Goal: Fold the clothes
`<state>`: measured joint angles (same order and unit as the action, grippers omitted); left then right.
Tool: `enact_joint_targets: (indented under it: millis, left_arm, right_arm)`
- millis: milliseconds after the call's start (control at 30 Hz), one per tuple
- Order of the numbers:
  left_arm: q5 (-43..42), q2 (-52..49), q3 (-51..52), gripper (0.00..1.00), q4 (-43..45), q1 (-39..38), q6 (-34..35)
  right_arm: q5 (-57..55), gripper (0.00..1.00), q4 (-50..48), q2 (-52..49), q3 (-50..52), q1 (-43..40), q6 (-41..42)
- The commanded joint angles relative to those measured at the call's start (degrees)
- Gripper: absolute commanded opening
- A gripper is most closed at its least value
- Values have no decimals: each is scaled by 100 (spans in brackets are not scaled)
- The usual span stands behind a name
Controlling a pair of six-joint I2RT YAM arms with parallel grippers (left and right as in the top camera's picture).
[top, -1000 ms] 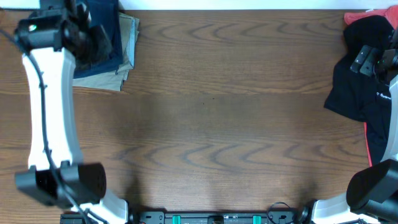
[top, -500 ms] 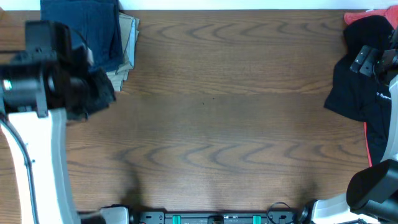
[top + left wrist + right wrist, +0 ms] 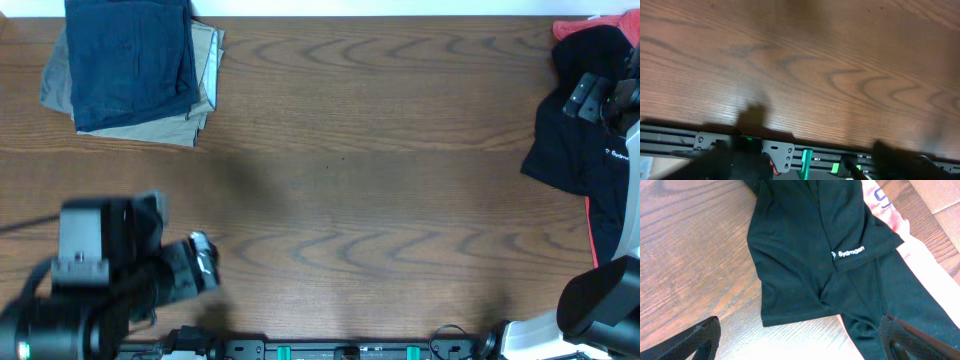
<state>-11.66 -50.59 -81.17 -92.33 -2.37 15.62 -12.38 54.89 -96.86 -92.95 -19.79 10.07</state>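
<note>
The clothes, dark navy shorts, lie folded flat on top of a stack at the table's far left corner. My left gripper is well away from them, high over bare wood near the front edge. In the left wrist view its gripper is open, with blurred dark fingertips far apart and nothing between them. My right gripper hovers over a black garment at the far right. It is open too, its fingers straddling the black cloth's hem.
Khaki shorts and grey ones lie under the navy pair. The black garment carries a small white logo, and pink-red cloth shows beneath it. A metal rail runs along the table's front edge.
My left arm swung back from the stack at the far left toward the front edge, and its jaws opened. The navy shorts stay on the stack. The right arm has not moved.
</note>
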Motion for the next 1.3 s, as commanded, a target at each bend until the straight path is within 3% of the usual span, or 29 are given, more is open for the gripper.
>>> enact_joint_targets:
  millis: [0, 567, 800, 1100, 1267]
  left_arm:
    - [28, 321, 155, 98, -444, -24, 116]
    - [26, 610, 197, 98, -199, -28, 260]
    - [28, 1307, 1156, 98, 1231, -28, 267]
    - [28, 3480, 3735, 98, 3939, 42, 271]
    - [79, 4188, 4454, 98, 4024, 48, 267]
  right_arm:
    - [-22, 99, 4, 33, -70, -7, 61]
    - [-22, 99, 4, 33, -70, -7, 61]
    - [-22, 99, 4, 33, -70, -7, 61]
    - [-22, 99, 4, 33, -70, -7, 61]
    - [-22, 99, 4, 33, -70, -7, 61]
